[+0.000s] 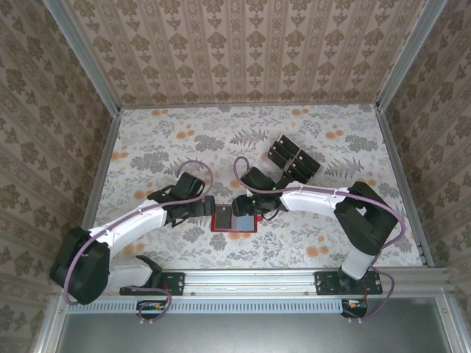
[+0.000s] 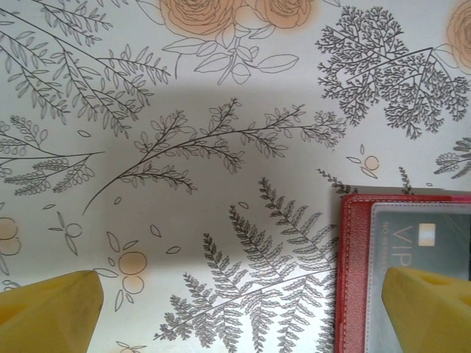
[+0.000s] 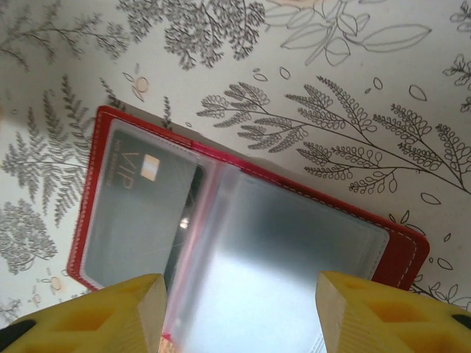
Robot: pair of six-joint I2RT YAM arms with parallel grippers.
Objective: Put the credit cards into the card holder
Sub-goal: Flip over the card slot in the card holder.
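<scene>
- Card holder (image 1: 221, 221): a red, leather-like folding wallet with pale stitching along its border, lying opened flat on the floral table surface (image 1: 169, 140), near the table's front edge and between the 2 grippers
- Interior, right wrist view: the card holder (image 3: 403, 254) carries clear plastic sleeves; 1 translucent sleeve leaf (image 3: 294, 257) rises from the centre fold
- VIP card (image 3: 136, 198): a dark card seated in the left sleeve, printed "VIP" beside a small pale chip square; a line of fine print along its edge is too small to read
- Credit cards (image 1: 293, 158): black cards in an overlapping cluster on the table, well apart from the holder, toward the far right
- Left gripper (image 2: 235, 316): jaws spread wide, 1 yellow fingertip (image 2: 427, 309) above the holder's red-bordered corner (image 2: 352, 279), the other above bare table
- Right gripper (image 3: 239, 316): jaws apart, straddling the translucent leaf without clamping it
</scene>
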